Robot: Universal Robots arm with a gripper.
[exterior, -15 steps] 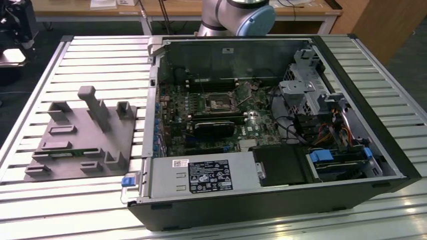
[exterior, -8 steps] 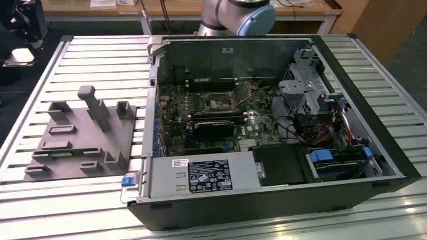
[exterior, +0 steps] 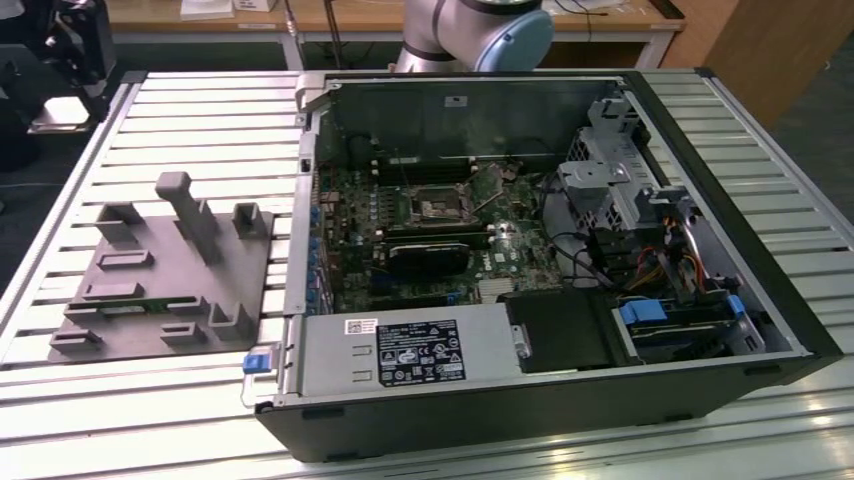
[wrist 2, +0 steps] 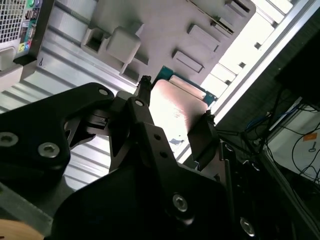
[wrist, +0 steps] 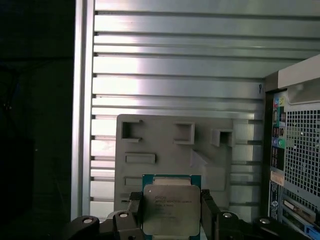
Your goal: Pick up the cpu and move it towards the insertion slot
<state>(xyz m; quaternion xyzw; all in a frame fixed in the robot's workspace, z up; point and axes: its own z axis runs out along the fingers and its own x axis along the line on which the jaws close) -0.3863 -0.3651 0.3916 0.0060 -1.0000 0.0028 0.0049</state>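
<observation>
In both wrist views my gripper (wrist: 172, 216) is shut on the cpu (wrist: 171, 209), a flat square chip with a silver-grey top and a green rim. One black finger (wrist: 136, 214) presses each side of it. The chip hangs high above the grey plastic fixture (wrist: 175, 150). From the second wrist view the cpu (wrist 2: 175, 107) gleams between the fingers (wrist 2: 142, 100) of the gripper (wrist 2: 175, 119). The insertion slot (exterior: 437, 208), a silver-framed square socket with a dark centre, lies on the motherboard inside the open computer case (exterior: 534, 400) in the exterior view.
The grey fixture (exterior: 160, 270) stands on the slatted metal table (exterior: 174, 110) at the exterior view's left, with upright posts and a thin green strip (exterior: 163, 305). Cables, drive cages and a power supply (exterior: 400, 350) crowd the case. The arm's base (exterior: 474, 30) is behind the case.
</observation>
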